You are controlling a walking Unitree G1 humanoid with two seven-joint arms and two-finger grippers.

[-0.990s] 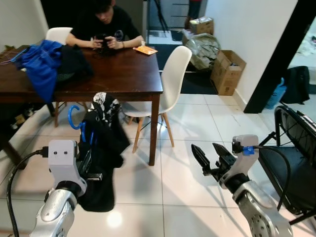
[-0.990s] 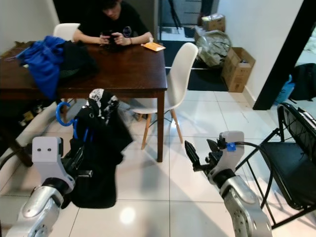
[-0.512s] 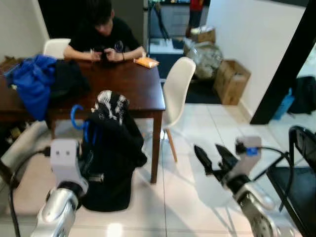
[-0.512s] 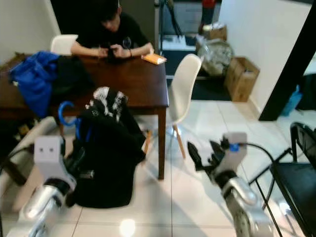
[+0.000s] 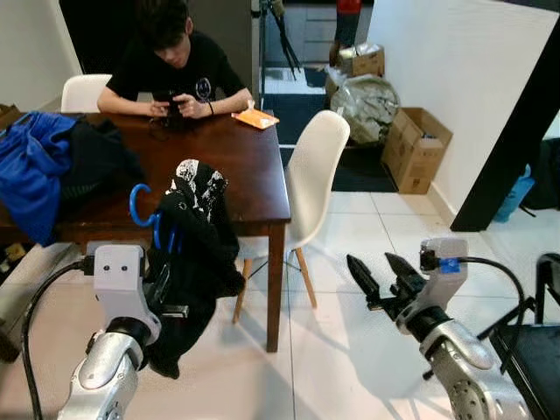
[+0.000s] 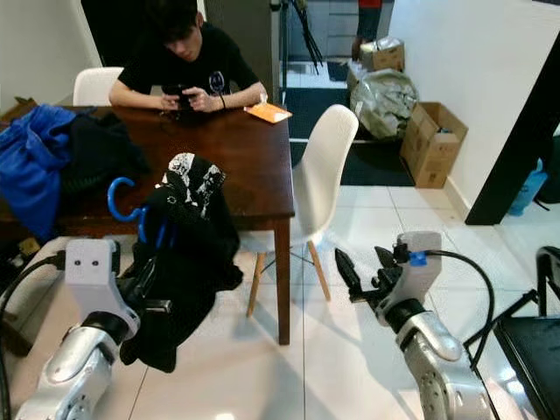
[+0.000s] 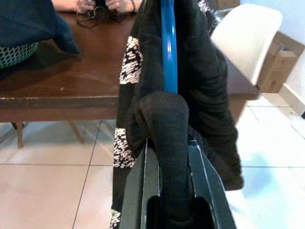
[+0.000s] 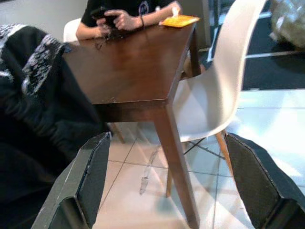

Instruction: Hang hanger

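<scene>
A blue hanger (image 5: 140, 203) carries a black garment (image 5: 194, 262) with a black-and-white patterned part. My left gripper (image 7: 167, 157) is shut on the cloth-wrapped hanger and holds it up in front of the table's near edge; the blue bar (image 7: 168, 47) rises from between the fingers. The garment hangs clear of the floor. My right gripper (image 5: 376, 271) is open and holds nothing, raised over the tiles to the right of the table leg.
A dark wooden table (image 5: 236, 166) stands ahead with blue and black clothes (image 5: 35, 171) piled at its left. A person (image 5: 171, 66) sits at the far side. A white chair (image 5: 315, 175) is at the table's right. Cardboard boxes (image 5: 418, 147) line the right wall. A black chair (image 5: 542, 350) is at the far right.
The camera has shifted, so the table looks nearer. The garment's lower end still hangs above the tiles. Both grippers keep their states.
</scene>
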